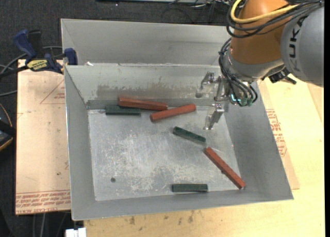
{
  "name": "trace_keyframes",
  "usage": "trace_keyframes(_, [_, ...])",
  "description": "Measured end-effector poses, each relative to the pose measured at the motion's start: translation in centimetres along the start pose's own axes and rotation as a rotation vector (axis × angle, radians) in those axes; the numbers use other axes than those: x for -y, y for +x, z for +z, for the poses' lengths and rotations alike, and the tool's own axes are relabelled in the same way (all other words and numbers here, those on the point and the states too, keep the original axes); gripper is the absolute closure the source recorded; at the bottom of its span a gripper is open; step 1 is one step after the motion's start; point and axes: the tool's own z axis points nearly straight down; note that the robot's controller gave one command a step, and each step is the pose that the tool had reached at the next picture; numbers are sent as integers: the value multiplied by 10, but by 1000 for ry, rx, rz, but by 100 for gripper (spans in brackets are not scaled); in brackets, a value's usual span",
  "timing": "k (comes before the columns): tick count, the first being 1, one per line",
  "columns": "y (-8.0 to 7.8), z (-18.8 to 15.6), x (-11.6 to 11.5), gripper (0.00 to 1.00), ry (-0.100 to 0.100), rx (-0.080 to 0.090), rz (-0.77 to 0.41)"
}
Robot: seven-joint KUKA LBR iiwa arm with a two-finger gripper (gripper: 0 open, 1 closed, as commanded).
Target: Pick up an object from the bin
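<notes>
Toward the right rear of the grey metal bin (77, 143), your claw (212, 117) hangs off the arm's orange cover (258, 24), pointing down at the floor near the right wall. You cannot tell from this angle whether the claw is released or clenched. Closest to it are two pieces. The tilted red-brown stick (172, 112) lies with its right end just beside the claw on the left. The short dark green stick (188, 135) lies at a slant a little nearer the front and to the left of the claw's tip. Whether the claw touches either one you cannot tell. Along the back wall you have a long red-brown stick (142, 104), with a dark green bar (122, 111) just in front of its left end. Nearer the front, a second long red-brown stick (224, 167) runs diagonally down toward the right front corner. A last dark green bar (190, 188) lies flat along the front wall, near that diagonal stick's lower end.
</notes>
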Motion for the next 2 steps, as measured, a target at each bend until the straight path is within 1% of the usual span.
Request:
trace_keyframes(1, [-1, -5, 0, 0, 0, 8, 0])
trace_keyframes(2, [5, 37, 1, 0, 1, 16, -32])
